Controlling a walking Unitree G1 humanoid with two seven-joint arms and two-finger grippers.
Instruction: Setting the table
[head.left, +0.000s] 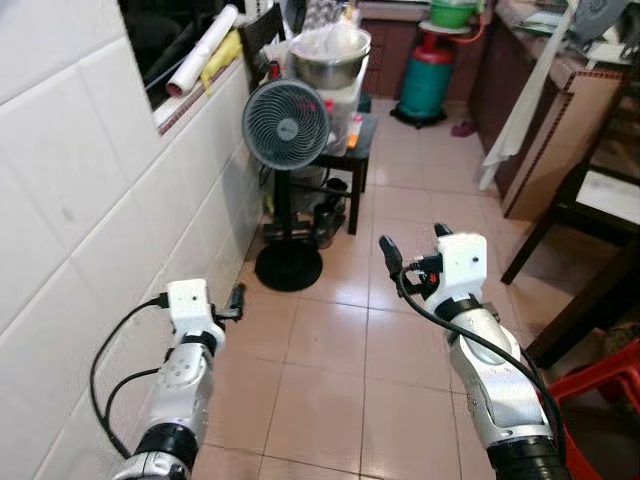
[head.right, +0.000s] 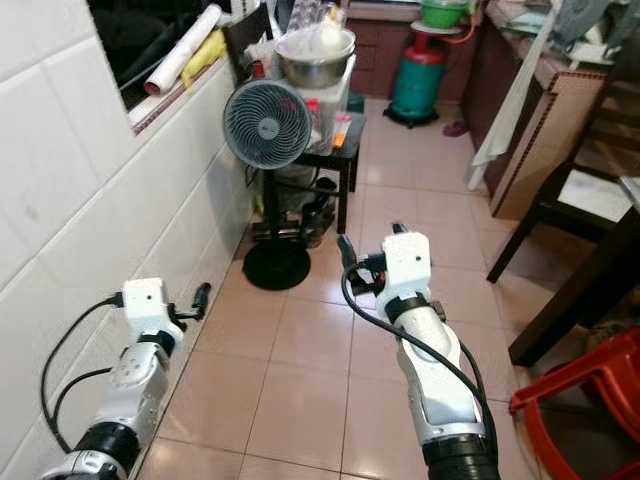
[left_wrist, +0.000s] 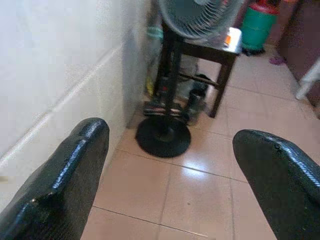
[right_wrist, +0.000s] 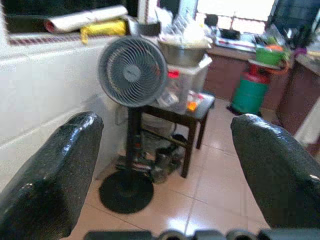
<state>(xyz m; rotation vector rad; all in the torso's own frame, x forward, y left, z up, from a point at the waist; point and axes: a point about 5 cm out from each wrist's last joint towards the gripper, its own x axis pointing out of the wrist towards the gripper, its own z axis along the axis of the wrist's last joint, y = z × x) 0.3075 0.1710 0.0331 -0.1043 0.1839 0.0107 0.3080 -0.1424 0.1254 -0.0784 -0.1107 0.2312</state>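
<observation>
Both arms were raised over the tiled floor (head.left: 330, 370); the left gripper (head.left: 236, 300) and right gripper (head.left: 412, 255) were spread apart, nothing grasped. No tableware was seen. The fan (head.left: 286, 124) ahead should be skirted while tableware is sought.

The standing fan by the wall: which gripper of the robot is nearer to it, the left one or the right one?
Left, though not by much. The left gripper hovers near the tiled wall, just short of the fan base. The right gripper hovers over open floor, off to the fan's right.
</observation>
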